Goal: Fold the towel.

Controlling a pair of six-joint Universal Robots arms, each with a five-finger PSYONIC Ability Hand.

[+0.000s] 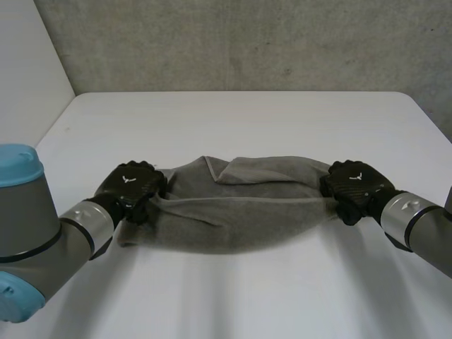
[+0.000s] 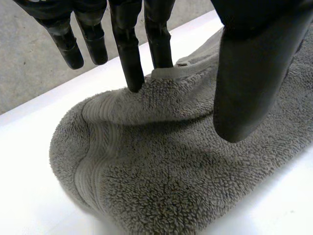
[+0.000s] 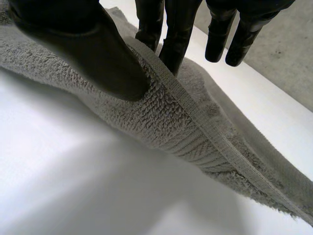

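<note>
Head view, towel (image 1: 240, 212) between left hand (image 1: 133, 183), right hand (image 1: 357, 185), fingers (image 2: 131, 63) pinching ends

At the frame's left, the left hand (image 1: 132, 182) is matte black with a small white mark on its back. The right hand (image 1: 357, 185), at right, looks the same. The left arm (image 1: 49, 226) is thick and grey with a light-blue cap (image 1: 15, 164), and the right arm (image 1: 424, 226) is grey too.

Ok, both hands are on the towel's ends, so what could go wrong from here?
The right hand pinches only the hem of the towel, so it may slip out on lifting. On the left hand, only some fingers touch the towel's edge; that hold looks weak. The towel is bunched, a flap turned over mid-span, so the fold may end uneven.
</note>
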